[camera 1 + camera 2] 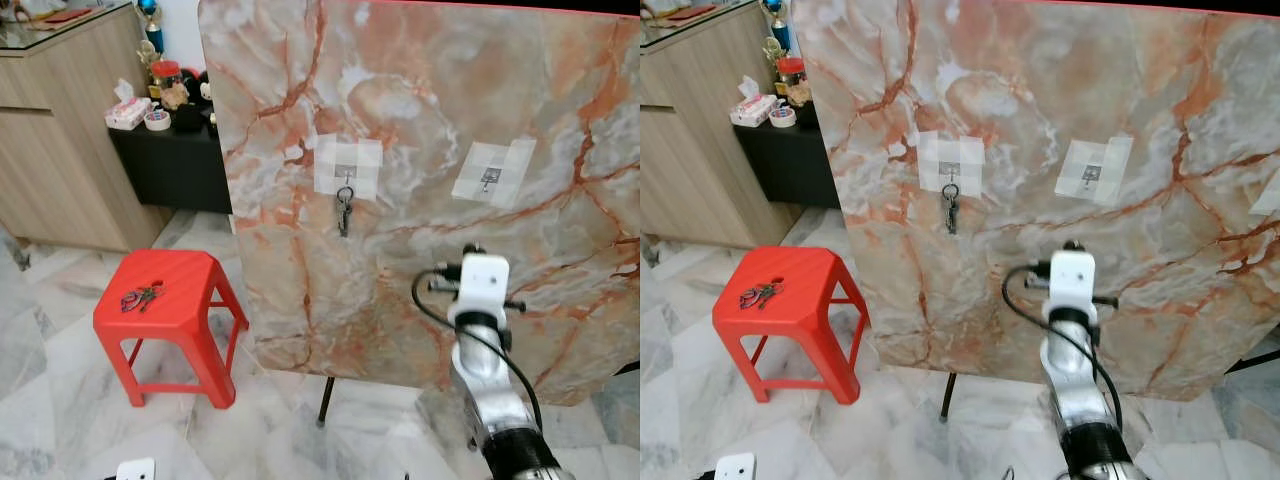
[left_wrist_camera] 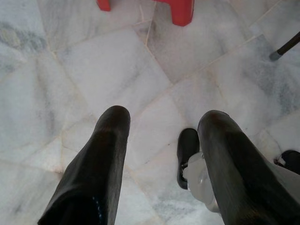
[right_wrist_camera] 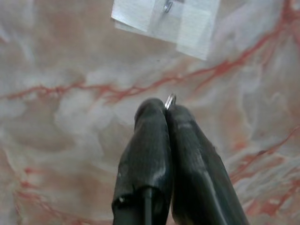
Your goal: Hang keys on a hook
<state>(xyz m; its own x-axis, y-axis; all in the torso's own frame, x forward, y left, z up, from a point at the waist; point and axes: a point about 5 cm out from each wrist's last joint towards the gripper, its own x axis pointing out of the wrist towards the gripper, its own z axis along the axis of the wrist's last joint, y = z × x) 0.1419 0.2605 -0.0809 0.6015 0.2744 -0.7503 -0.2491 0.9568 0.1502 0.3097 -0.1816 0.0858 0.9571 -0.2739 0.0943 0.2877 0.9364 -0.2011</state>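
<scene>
key ring (image 3: 169, 100): thin silver loop, pinched between the right pincer (image 3: 166, 108) tips, just below the taped right hook (image 1: 490, 178) | dark keys (image 1: 344, 212): hanging straight down from the left hook (image 1: 346, 177)

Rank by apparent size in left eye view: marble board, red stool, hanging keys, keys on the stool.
1. Marble board
2. Red stool
3/4. Hanging keys and the keys on the stool look alike in size; the stool set lies farther away, so I won't rank them.

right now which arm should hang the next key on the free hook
Right. The right gripper is raised at the marble board, shut on a key ring just below the empty hook. The left gripper hangs open over the floor, holding nothing.
</scene>
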